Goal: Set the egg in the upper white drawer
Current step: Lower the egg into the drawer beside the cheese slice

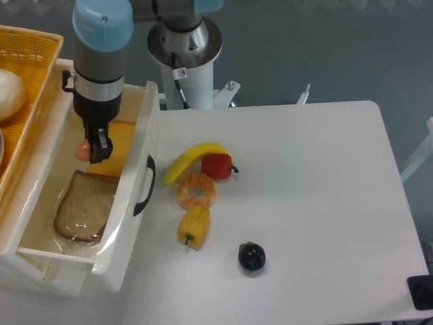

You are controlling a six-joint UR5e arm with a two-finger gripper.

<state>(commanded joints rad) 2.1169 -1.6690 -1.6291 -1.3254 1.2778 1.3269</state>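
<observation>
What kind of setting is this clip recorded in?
Most likely a robotics lab bench set up for pick-and-place tests: an arm on a pedestal base behind a plain white table, toy food such as a banana, and a white drawer beside a yellow basket.
</observation>
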